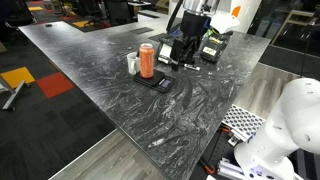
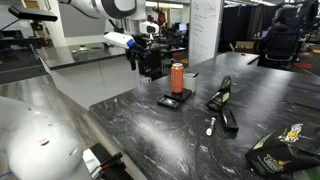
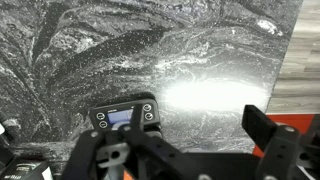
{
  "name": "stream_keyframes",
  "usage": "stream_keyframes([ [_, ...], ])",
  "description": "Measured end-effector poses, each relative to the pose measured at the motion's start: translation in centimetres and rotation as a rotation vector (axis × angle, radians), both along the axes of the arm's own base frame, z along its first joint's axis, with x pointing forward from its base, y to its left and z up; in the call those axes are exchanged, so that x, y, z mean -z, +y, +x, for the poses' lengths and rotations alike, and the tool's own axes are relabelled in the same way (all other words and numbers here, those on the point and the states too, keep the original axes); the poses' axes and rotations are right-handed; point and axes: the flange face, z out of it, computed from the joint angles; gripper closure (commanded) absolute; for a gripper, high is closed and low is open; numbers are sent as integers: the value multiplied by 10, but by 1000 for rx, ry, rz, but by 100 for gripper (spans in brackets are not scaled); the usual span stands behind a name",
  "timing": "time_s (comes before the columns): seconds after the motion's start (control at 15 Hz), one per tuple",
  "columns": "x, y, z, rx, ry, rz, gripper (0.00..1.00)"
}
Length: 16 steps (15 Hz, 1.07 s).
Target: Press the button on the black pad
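The black pad (image 1: 156,83) lies flat on the dark marble table, with an orange can (image 1: 147,60) standing on it. Both also show in an exterior view, the pad (image 2: 174,102) under the can (image 2: 177,77). In the wrist view the pad's front edge (image 3: 125,115) shows a small display and round buttons on each side. My gripper (image 3: 200,125) is open and empty, its left finger beside the pad's right buttons. In both exterior views the gripper (image 1: 180,50) (image 2: 150,62) hangs above the table just beside the can and pad, apart from them.
A white cup (image 1: 132,64) stands next to the can. A bulkier black bag with white and green parts (image 1: 212,45) (image 2: 220,95) lies nearby. A white marker (image 2: 209,125) and a black cap (image 2: 280,150) lie on the table. The table edge (image 1: 90,105) drops to the floor.
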Motion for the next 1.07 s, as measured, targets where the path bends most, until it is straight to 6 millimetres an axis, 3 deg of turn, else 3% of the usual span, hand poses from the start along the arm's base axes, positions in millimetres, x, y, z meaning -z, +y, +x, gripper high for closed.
stream_keyframes([
  [0.67, 3, -1, 2, -2, 2, -50, 0],
  [1.07, 36, -22, 35, -7, -11, -186, 0],
])
